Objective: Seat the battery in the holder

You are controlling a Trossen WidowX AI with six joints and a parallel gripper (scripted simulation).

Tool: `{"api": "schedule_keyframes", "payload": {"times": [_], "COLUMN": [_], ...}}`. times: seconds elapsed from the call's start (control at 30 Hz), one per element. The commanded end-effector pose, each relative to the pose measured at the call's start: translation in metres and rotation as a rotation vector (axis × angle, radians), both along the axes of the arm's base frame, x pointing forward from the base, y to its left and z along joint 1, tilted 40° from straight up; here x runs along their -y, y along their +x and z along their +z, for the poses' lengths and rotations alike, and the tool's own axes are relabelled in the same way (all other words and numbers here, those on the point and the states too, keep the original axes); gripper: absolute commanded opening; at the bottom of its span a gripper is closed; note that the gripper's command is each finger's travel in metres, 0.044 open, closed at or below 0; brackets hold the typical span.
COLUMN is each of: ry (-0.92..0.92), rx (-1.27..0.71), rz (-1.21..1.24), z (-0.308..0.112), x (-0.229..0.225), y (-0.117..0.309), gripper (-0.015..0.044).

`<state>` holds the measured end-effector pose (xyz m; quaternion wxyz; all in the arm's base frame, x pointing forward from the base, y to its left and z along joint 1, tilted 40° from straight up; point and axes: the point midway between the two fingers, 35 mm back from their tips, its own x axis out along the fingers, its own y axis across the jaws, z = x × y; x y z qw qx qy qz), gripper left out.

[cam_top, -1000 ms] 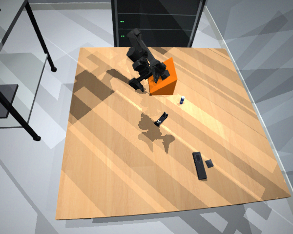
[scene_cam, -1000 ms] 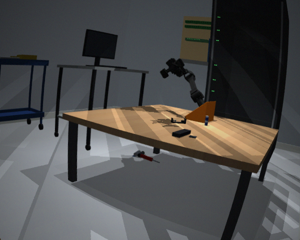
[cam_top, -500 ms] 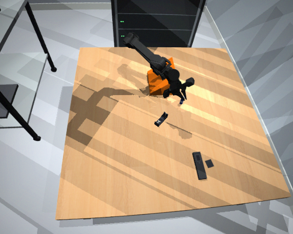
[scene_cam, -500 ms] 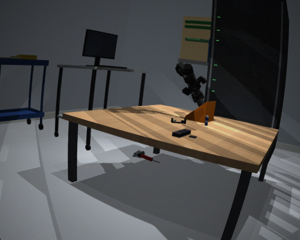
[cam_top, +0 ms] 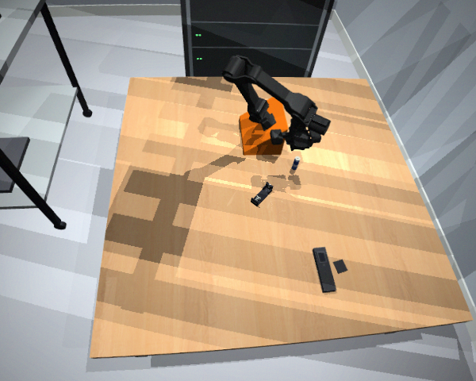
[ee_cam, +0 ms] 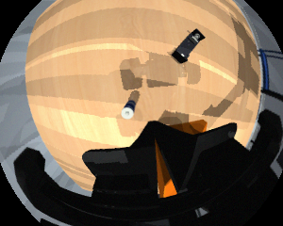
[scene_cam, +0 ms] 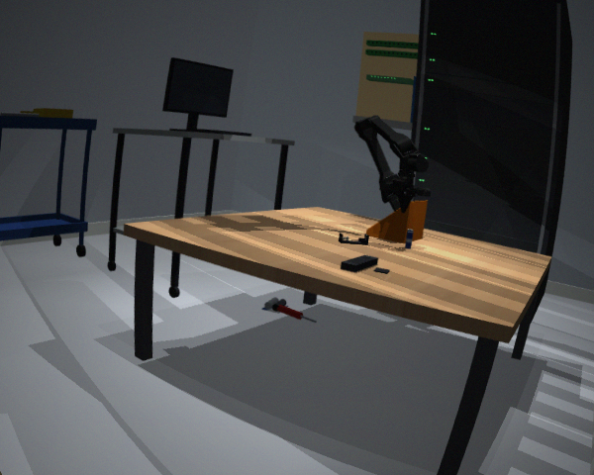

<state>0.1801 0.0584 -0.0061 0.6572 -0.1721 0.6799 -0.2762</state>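
Observation:
The battery [cam_top: 295,164] [scene_cam: 409,238] [ee_cam: 130,108] is a small blue cylinder with a white top, standing upright on the table near the orange base. The black holder [cam_top: 262,195] [scene_cam: 353,240] [ee_cam: 188,46] lies on the table apart from the battery, empty, with raised ends. A round metallic piece shows at its end farther from the arm. My gripper [cam_top: 299,146] [scene_cam: 403,208] [ee_cam: 152,124] is shut and empty, raised above the table on the arm's base side of the battery. The white end of the battery is up.
The orange base [cam_top: 251,144] [scene_cam: 414,220] [ee_cam: 167,187] is beside and below the gripper. A dark remote-like block [cam_top: 324,272] [scene_cam: 358,263] and a small dark square [cam_top: 340,266] [scene_cam: 381,270] lie farther out on the table [cam_top: 213,295].

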Motion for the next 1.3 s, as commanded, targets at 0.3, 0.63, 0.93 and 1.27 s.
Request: {"api": "schedule_keyframes", "payload": {"times": [0.3, 0.63, 0.93, 1.27], "ry": [-0.040, -0.044, -0.041, -0.039], "rx": [-0.010, -0.010, -0.009, -0.009], "rz": [-0.002, -0.002, -0.002, -0.002], "z": [-0.039, -0.061, -0.069, -0.079], "x": [0.033, 0.052, 0.041, 0.028], "y": [-0.003, -0.009, -0.005, -0.003], "gripper": [0.0000, 0.0000, 0.0000, 0.0000]}}
